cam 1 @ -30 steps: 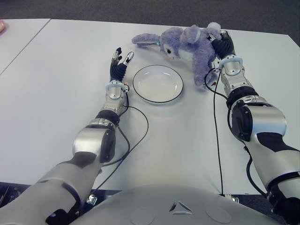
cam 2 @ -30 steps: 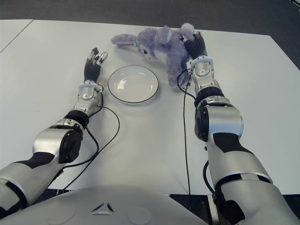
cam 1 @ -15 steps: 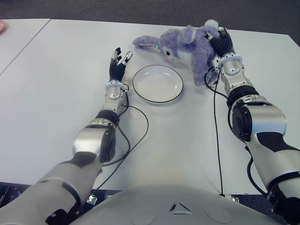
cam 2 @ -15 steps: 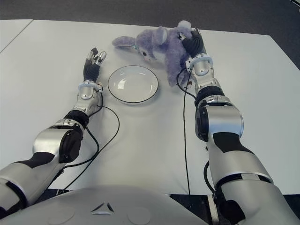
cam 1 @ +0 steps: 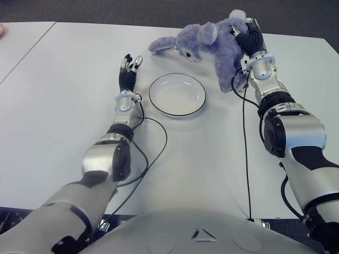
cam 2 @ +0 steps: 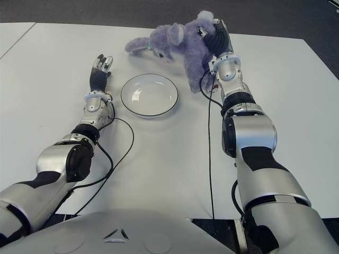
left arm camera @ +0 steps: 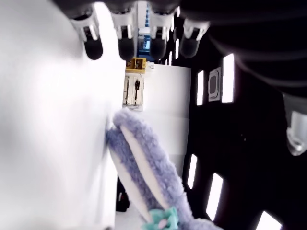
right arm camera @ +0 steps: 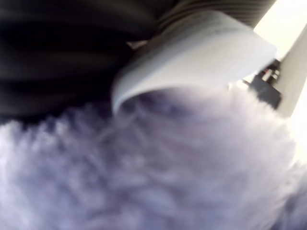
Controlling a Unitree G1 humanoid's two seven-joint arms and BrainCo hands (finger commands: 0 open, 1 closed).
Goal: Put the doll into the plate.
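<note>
Right hand (cam 1: 249, 38) clamped on purple plush doll (cam 1: 212, 42) at far right of white table (cam 1: 63, 106), fingers curled into fur; doll's body hangs from hand, long ear trailing left toward table. White plate (cam 1: 177, 94) sits near-left of doll, bare. Left hand (cam 1: 128, 71) just left of plate, fingers straight, holding nothing

no readable text, labels or numbers
</note>
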